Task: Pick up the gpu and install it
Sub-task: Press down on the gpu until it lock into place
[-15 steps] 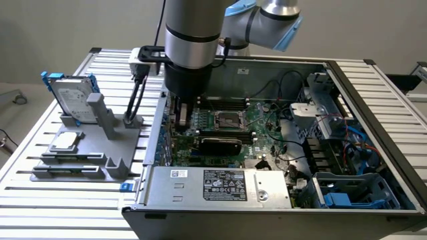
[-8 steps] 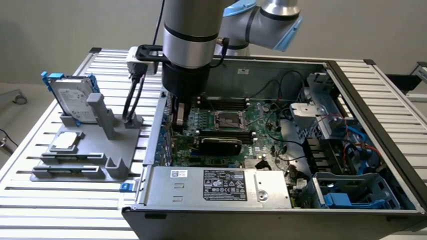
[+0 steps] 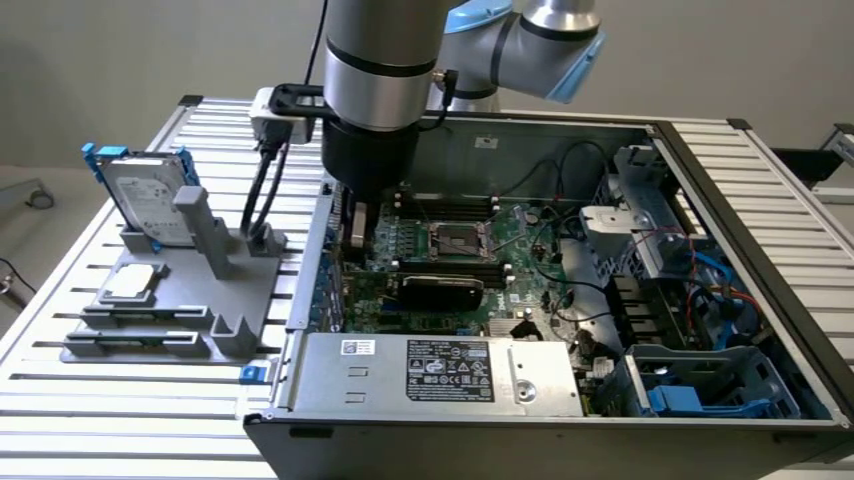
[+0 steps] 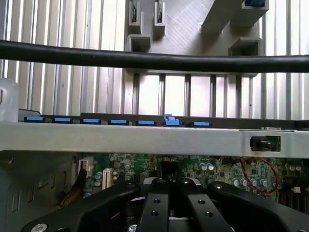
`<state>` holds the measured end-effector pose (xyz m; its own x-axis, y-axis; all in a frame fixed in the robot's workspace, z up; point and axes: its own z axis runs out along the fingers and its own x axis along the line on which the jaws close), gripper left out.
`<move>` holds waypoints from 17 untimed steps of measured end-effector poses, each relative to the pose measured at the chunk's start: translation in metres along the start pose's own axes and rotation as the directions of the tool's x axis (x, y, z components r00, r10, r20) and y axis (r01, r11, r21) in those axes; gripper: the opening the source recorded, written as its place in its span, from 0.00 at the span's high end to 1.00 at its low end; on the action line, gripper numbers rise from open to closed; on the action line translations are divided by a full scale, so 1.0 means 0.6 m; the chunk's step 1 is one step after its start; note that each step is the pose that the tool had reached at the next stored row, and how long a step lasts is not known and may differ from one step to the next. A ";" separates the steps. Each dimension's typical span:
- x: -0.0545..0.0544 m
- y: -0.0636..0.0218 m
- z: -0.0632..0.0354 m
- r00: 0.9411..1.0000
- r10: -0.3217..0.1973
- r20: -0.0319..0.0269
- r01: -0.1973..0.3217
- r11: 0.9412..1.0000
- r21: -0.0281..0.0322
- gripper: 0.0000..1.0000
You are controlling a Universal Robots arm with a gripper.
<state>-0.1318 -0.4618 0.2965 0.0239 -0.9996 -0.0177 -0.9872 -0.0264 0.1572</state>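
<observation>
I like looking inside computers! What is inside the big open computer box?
Inside the computer case sits a green motherboard with a black-covered gpu on it, cables, blue clips and a silver power supply. The robot arm reaches in and hides the part below it.

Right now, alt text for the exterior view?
A robot arm reaches down into an open computer case over the motherboard, where the gpu sits. To the exterior view's left, a grey fixture holds a hard drive.
</observation>
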 end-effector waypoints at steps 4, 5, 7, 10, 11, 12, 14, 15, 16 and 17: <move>0.000 0.000 0.000 1.000 0.003 0.000 -0.003 1.000 -0.003 0.89; 0.000 0.001 0.000 1.000 0.005 0.000 -0.005 1.000 -0.005 0.89; 0.000 0.001 0.000 1.000 0.008 0.001 -0.008 1.000 -0.009 0.89; 0.000 0.001 0.000 1.000 0.013 0.002 -0.013 1.000 -0.016 0.89; 0.000 0.001 0.000 1.000 0.015 0.002 -0.015 1.000 -0.019 0.89; 0.000 0.001 0.000 1.000 0.017 0.002 -0.017 1.000 -0.022 0.89; 0.000 0.001 0.000 1.000 0.020 0.003 -0.020 0.999 -0.025 0.89; 0.000 0.001 0.000 1.000 0.022 0.003 -0.022 0.999 -0.027 0.89; 0.000 0.001 0.000 1.000 0.023 0.004 -0.023 0.999 -0.029 0.89; 0.000 0.001 0.000 1.000 0.025 0.004 -0.025 0.999 -0.031 0.89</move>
<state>-0.1324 -0.4618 0.2968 -0.0014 -0.9998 -0.0176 -0.9822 -0.0020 0.1880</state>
